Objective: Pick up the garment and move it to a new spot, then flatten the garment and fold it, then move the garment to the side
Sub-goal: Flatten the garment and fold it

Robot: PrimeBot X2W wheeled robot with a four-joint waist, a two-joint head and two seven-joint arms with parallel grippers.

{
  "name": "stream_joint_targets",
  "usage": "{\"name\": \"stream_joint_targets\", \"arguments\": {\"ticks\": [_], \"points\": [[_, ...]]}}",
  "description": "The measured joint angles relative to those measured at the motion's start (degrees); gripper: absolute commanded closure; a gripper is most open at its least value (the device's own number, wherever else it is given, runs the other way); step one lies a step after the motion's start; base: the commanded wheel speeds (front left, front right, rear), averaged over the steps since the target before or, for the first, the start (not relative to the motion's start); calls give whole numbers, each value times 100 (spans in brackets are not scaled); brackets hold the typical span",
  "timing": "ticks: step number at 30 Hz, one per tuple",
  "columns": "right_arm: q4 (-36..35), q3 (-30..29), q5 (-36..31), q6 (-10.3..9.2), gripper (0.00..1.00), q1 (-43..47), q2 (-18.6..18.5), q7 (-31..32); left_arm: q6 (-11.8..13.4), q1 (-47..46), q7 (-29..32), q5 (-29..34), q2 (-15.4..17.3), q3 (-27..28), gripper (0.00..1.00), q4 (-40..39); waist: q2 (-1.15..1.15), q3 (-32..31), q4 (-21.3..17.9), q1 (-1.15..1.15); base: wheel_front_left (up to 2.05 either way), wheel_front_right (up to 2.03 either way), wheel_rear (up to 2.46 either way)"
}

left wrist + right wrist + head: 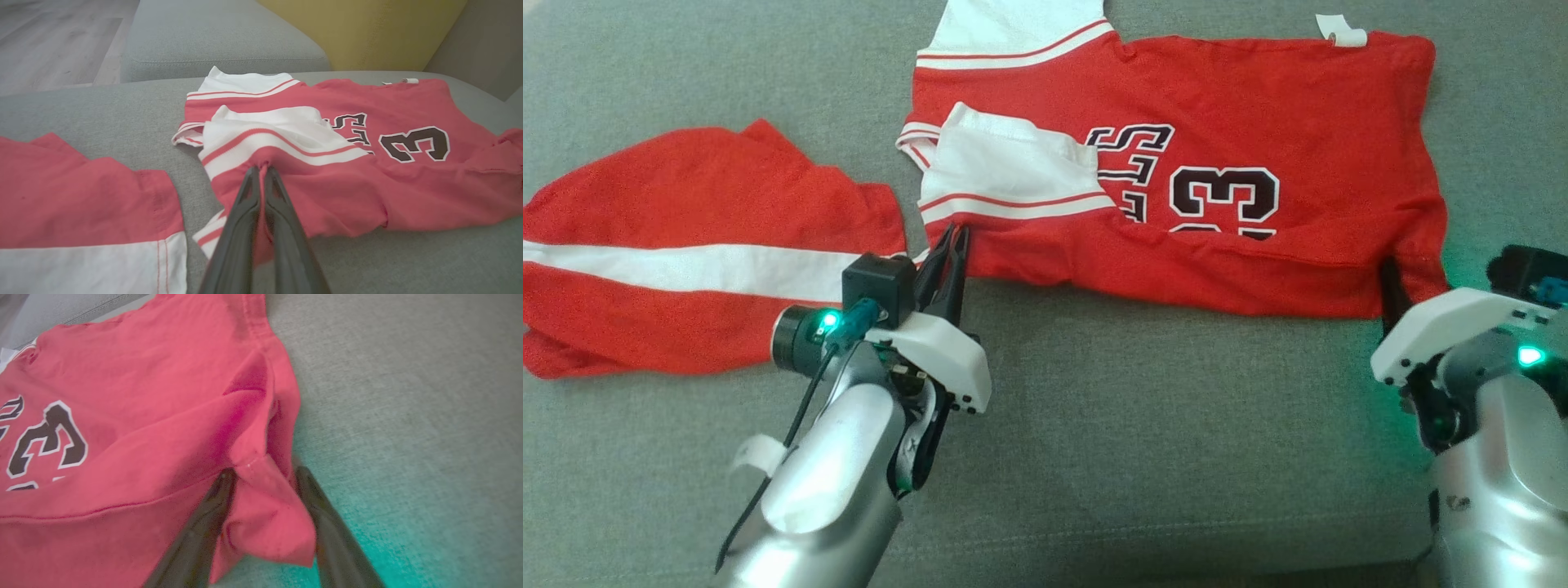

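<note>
two arms meet the jersey along its near hem in the head view; its long axis runs left to right across the grey cushion, left gripper at its lower-left corner, right gripper at its lower-right. left wrist view: jaws clamped together on the red hem, centre frame. right wrist view: jaws apart, straddling the corner fold.

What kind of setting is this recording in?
Probably a home living room: the red-and-white numbered jersey lies on a grey fabric sofa seat, with a yellow panel behind it and pale wood-plank flooring beside it.
</note>
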Motion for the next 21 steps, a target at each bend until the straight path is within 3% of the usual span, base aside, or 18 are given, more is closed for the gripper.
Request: {"name": "stream_joint_targets", "arguments": {"ticks": [11,21], "points": [[51,54,-163,0,100,-43,-16,394,42,347,218,-3,185,-123,100,-49,0,-378,-120,0,0,0,0],[-861,269,235,0,100,677,-677,1651,41,874,557,-161,225,-293,100,-207,0,-1021,-168,0,0,0,0]]}}
